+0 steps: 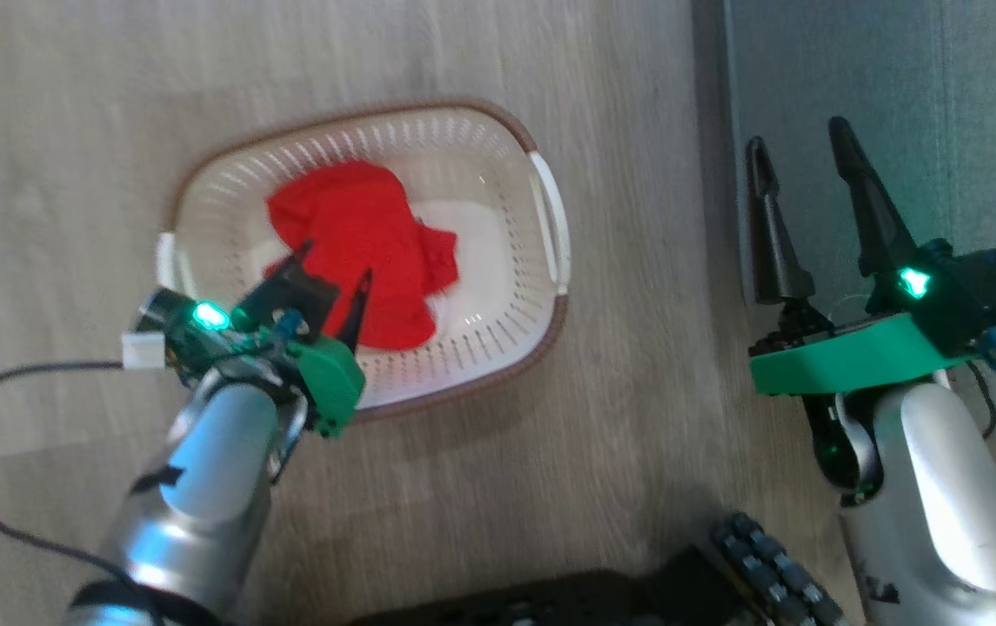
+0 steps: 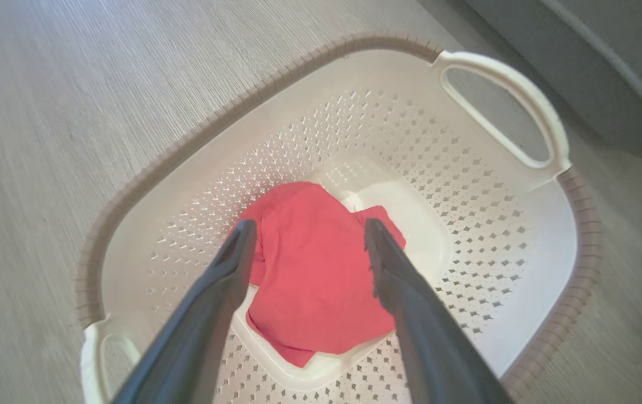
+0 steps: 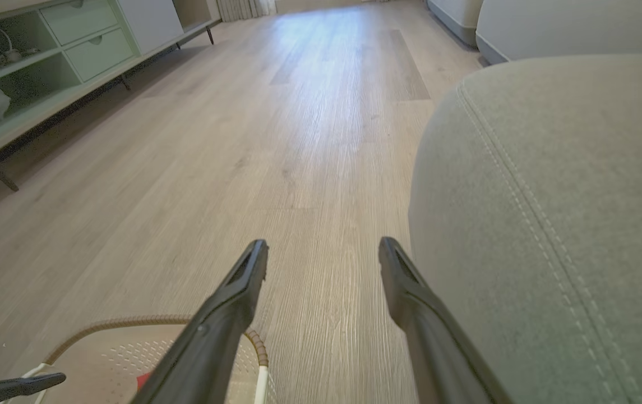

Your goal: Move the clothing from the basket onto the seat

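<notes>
The left tool [image 1: 334, 261], two long dark tapered fingers on a green and black mount, hangs with its jaws spread wide and nothing between them; its tips point down into the small rectangular cream plastic basket [image 1: 480, 174], over the near part of the crumpled bright red fabric clothing [image 1: 358, 235]; whether the tips touch the cloth I cannot tell. The clothing lies in a loose heap on the basket's smooth bottom, across its middle and towards its left end; the cloth looks soft and matte, folded over itself in rounded lobes, with a small white patch at its far edge in the left wrist view. The basket's walls are pierced with rows of small diamond-shaped holes; it has a ribbed brown woven-look rim, rounded corners and a white loop handle [image 1: 550, 217] at each short end; it stands on the pale wood-grain plank floor [image 1: 115, 87]. The right tool [image 1: 796, 133], likewise wide open and empty, is held to the right of the basket and apart from it, at the edge of the large grey fabric-upholstered seat [image 3: 550, 196]; the seat has a rounded corner, a fine woven texture and a double stitched seam running along it. A pale green sideboard [image 3: 91, 45] with drawers and thin legs stands along the floor's far left edge in the right wrist view.
</notes>
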Controlling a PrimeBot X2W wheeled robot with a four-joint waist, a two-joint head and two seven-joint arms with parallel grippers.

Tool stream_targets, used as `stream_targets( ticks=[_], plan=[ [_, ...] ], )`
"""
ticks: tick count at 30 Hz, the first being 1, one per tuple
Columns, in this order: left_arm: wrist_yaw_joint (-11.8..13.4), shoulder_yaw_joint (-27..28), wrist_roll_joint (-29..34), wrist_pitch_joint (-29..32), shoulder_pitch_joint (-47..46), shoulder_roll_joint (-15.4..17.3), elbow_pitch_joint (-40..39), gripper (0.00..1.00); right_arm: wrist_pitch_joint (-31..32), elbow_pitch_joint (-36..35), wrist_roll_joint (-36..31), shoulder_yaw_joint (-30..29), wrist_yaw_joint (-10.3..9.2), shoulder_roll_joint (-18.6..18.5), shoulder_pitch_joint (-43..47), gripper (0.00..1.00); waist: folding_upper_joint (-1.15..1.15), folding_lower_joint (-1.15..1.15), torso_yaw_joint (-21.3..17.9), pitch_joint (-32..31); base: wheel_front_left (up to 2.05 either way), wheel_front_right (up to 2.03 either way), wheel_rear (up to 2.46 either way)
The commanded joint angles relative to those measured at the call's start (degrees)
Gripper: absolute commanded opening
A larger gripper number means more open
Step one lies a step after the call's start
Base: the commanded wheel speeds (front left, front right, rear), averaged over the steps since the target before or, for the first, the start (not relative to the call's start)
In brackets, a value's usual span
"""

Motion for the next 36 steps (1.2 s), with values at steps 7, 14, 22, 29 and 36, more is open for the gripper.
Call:
stream_targets(
  ticks=[7,14,22,29,36],
  plan=[
    [1.94,-0.17,1.79,-0.29,-4.99,4.66,5.05,1.00,-0.51,-2.79,4.14,3.70,-0.01,0.79,-0.94,1.00,0.00,-0.02,-8.35,10.69,0.00,0.00,0.00],
    [3.86,-0.61,2.36,-0.29,-10.63,7.01,13.92,1.00,-0.51,-2.85,7.85,7.17,-0.01,0.81,-1.32,1.00,0.00,-0.02,-11.99,14.64,0.00,0.00,0.00],
    [4.91,-1.50,3.20,3.49,-18.57,8.88,24.87,1.00,-0.51,-3.62,10.13,9.81,-0.01,0.81,-2.20,1.00,0.00,-0.02,-14.52,18.15,0.00,0.00,0.00],
    [5.44,-2.75,3.85,9.33,-22.91,9.70,27.66,1.00,-0.51,-4.86,11.06,10.30,-0.01,0.81,-1.53,1.00,0.00,-0.02,-14.38,19.67,0.00,0.00,0.00],
    [4.00,-3.87,3.81,15.76,-25.29,9.78,28.47,1.00,-0.51,-6.43,14.62,11.44,-0.01,0.82,-0.82,1.00,0.00,-0.02,-14.22,20.72,0.00,0.00,0.00]
  ],
)
